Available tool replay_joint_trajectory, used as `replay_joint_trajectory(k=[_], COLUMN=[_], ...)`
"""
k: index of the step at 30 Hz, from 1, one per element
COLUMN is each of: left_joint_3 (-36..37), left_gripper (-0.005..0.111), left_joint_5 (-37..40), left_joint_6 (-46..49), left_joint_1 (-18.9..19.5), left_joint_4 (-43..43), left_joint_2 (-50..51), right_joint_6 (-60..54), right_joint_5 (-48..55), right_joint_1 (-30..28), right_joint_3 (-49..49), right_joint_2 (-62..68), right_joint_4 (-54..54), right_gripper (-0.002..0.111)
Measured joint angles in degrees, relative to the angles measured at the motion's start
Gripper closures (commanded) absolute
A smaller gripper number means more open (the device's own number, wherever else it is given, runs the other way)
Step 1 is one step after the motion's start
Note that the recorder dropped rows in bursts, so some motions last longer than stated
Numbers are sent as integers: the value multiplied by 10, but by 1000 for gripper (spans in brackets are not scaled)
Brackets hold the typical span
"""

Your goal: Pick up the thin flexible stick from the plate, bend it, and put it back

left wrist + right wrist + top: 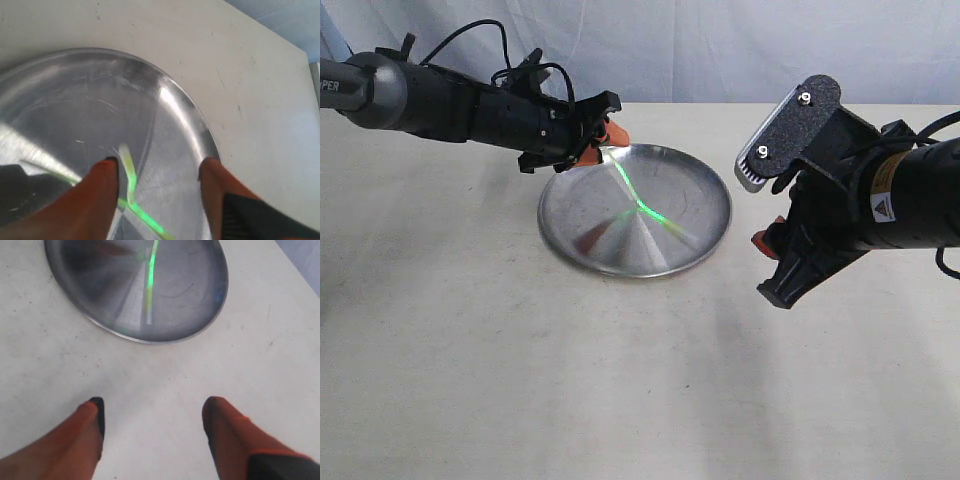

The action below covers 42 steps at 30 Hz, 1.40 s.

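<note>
Off-white matte table fills the foreground, on the camera side of the plate.

Next back is the right gripper, beside the plate & clear of its rim, not over it. Its orange fingers stand wide apart w/ nothing btwn them but tabletop. R wrist cam shows the plate ahead of the tips, well apart. R arm comes in low & roughly level, wrist pitched down toward the table. It looks parked off to the side, prob so it doesn't crowd the dish.

In the plate: the thin flexible stick, glowing green, its far half still standing up off the metal, w/ a clear kink approx halfway. One end points to the far rim, the other to the near rim on the R gripper's side. Kink + glow suggest the bend is done & the stick is back in its place. So the task is prob at its last bit, i.e. letting go & clearing off.

Farthest: the left gripper, over the plate's far rim. Its fingers are spread, tips well above the metal, straddling the stick's far end. One tip is close to the stick, can't tell if touching, but no clamp. L arm is stretched nearly horizontal, wrist tipped down toward the dish. Next move, I'd judge: lift straight up w/o dragging the stick's end.
</note>
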Motion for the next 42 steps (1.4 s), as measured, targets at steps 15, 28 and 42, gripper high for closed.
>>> replay_joint_trajectory(k=[15, 28, 42], left_joint_3=[0, 169, 315], left_gripper=[108, 107, 107], left_joint_5=[86, 74, 103], left_joint_6=[-57, 65, 188], left_joint_1=[81, 95, 50], left_joint_4=[164, 192, 157], left_joint_2=[-95, -350, -607], right_joint_6=[41, 36, -58], right_joint_5=[18, 17, 16], right_joint_1=[0, 0, 0], right_joint_3=[0, 0, 0], right_joint_2=[-1, -34, -159], right_joint_4=[12, 261, 448], right_gripper=[109, 107, 107])
